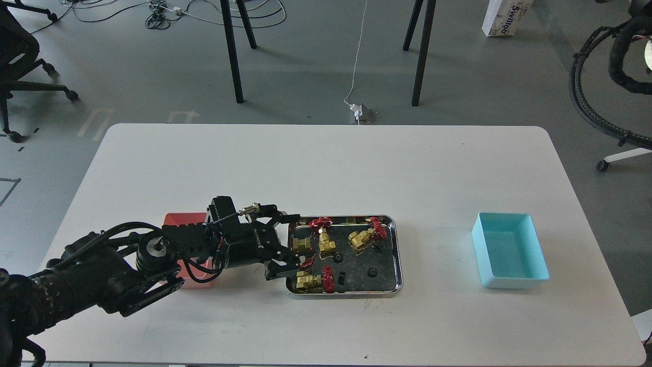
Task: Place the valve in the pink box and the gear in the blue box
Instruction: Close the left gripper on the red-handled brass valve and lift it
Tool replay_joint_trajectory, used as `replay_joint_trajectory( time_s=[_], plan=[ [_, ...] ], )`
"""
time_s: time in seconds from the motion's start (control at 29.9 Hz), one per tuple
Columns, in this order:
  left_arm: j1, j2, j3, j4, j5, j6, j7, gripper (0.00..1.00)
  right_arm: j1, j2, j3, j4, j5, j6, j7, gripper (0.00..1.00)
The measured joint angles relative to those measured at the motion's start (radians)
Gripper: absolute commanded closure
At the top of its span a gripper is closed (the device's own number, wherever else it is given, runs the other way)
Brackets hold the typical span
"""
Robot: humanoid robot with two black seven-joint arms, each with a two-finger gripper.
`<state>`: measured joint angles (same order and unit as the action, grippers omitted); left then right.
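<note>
Across the white table (326,168), the pink box (184,220) sat half hidden under the left arm and the blue box (509,250) well apart to the right, ready for sorting. Between them the steel tray (395,255) held valves and gears. The left gripper (291,243) straddled, fingers spread, the leftmost valve (301,245); neighbouring valves crowded it. A gear (372,272) lay untouched.

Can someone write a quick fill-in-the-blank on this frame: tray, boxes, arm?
1. The valves and gears lie in the steel ____, between the two boxes.
2. The blue box holds ____.
3. The arm reaching to the steel tray is the robot's ____ arm.
4. That arm partly hides the ____ box.

Missing words: tray; nothing; left; pink
</note>
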<state>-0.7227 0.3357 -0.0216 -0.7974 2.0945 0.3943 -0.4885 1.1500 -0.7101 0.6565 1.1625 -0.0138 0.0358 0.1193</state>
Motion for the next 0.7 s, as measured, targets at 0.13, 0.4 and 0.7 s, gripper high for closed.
replay_joint_trajectory(
  time_s=[0.13, 0.4, 0.7],
  plan=[
    [0.001, 0.005, 0.001, 0.001, -0.002, 0.0, 0.0, 0.35, 0.0, 0.0, 0.0, 0.0, 0.0, 0.0, 0.0, 0.0],
    [0.004, 0.008, 0.005, 0.02, -0.002, -0.004, 0.0, 0.36, 0.0, 0.0, 0.0, -0.001, -0.001, 0.0, 0.0, 0.0],
    [0.012, 0.005, 0.006, 0.023, 0.002, -0.008, 0.0, 0.56, -0.001, -0.002, 0.0, -0.003, -0.002, 0.0, 0.0, 0.0]
  ],
)
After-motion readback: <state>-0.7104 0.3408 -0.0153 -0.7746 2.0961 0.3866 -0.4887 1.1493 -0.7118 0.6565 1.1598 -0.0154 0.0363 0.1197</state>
